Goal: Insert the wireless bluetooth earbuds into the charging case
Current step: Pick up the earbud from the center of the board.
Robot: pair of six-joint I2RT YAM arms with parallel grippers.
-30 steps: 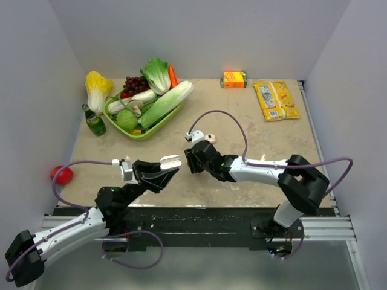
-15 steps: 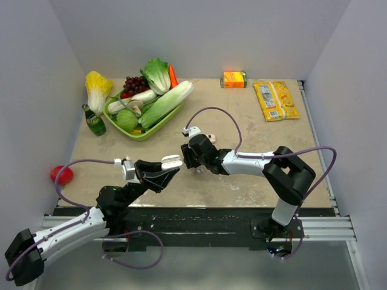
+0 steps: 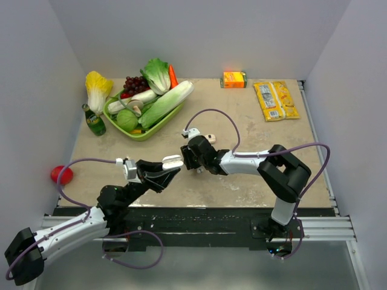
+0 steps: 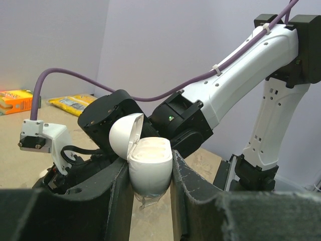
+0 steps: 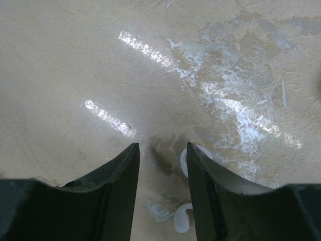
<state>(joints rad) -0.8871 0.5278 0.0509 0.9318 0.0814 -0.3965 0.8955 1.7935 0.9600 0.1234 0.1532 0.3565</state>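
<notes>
Top view looks down from the table's [image 3: 272,130] near edge. Left wrist view closely faces the right arm [image 4: 241,75], shared with top; right wrist view hugs the table.

- The white-and-black left robot arm [image 3: 66,231] reaches from the near left corner toward the middle, with its wrist raised.
- Its black two-finger left gripper [image 3: 170,164] points right, jaws clamped on the cream-white pebble-shaped plastic charging case [image 4: 150,168].
- The white-and-black right robot arm [image 3: 245,163] bends at the elbow and stretches left, held low.
- Its black two-finger right gripper [image 5: 160,150] points downward, jaws slightly parted.
</notes>
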